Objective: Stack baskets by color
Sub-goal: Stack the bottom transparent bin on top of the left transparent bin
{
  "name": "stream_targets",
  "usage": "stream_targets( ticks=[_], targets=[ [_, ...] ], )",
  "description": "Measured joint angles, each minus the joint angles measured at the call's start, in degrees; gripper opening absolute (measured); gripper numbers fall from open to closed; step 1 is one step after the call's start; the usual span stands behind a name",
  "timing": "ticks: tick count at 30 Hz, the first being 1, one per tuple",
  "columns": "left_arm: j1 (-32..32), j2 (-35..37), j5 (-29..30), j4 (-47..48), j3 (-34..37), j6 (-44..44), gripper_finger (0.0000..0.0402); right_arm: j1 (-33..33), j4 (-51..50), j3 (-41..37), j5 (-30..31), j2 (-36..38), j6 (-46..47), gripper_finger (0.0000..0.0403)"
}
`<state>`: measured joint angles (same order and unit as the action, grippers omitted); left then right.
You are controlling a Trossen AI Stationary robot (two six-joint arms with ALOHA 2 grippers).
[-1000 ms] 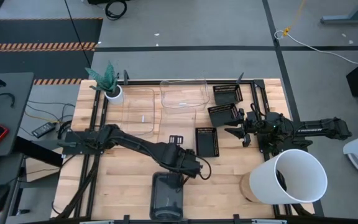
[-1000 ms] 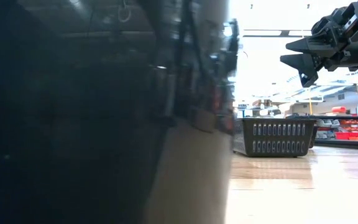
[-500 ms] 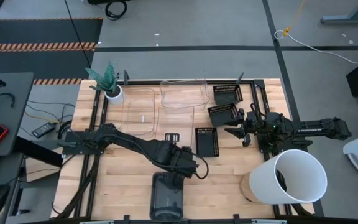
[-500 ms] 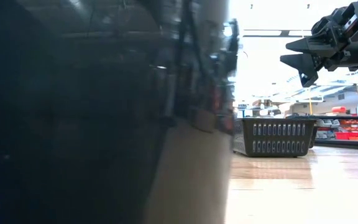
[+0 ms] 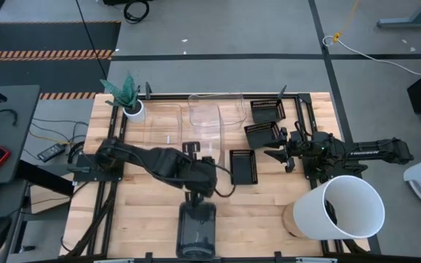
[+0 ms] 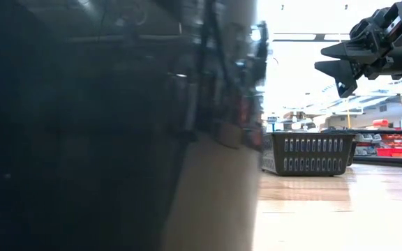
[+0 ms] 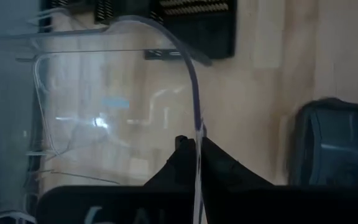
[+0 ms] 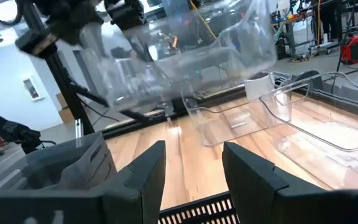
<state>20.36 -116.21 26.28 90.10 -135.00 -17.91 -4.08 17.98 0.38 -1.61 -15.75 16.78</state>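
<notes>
Three black slotted baskets (image 5: 266, 111), three clear baskets (image 5: 165, 130), one grey basket (image 5: 196, 228).

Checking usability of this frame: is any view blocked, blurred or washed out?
Low view: a dark blurred mass right at the lens fills the left half; the room behind is overexposed, only one black basket reads clearly. Left wrist view: soft, glare on the clear basket held by the left gripper. High view: evenly lit, sharp.

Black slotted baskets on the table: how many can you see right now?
3, all right of centre in the high view: one at the far edge, one just nearer beside the right gripper, and one nearest the table's middle. None looks hidden.
</notes>
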Motion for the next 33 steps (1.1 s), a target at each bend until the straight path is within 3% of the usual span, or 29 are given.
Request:
stream_targets(
  ticks=[7, 23, 33],
  targets=[
    [-3.1, 3.6, 2.1, -0.1, 3.9, 1.3, 0.0007, 0.0, 0.0, 0.0, 0.0, 0.0, 0.0, 0.0165],
    [-9.5, 20.1, -0.3, -0.2, 33.0, -2.1, 0.0007, 0.0, 0.0, 0.0, 0.0, 0.0, 0.0, 0.0165],
    [-9.7, 25.0, -1.9, -0.2, 44.1, -0.5, 0.0009, 0.0, 0.0, 0.0, 0.0, 0.0, 0.0, 0.0165]
  ],
)
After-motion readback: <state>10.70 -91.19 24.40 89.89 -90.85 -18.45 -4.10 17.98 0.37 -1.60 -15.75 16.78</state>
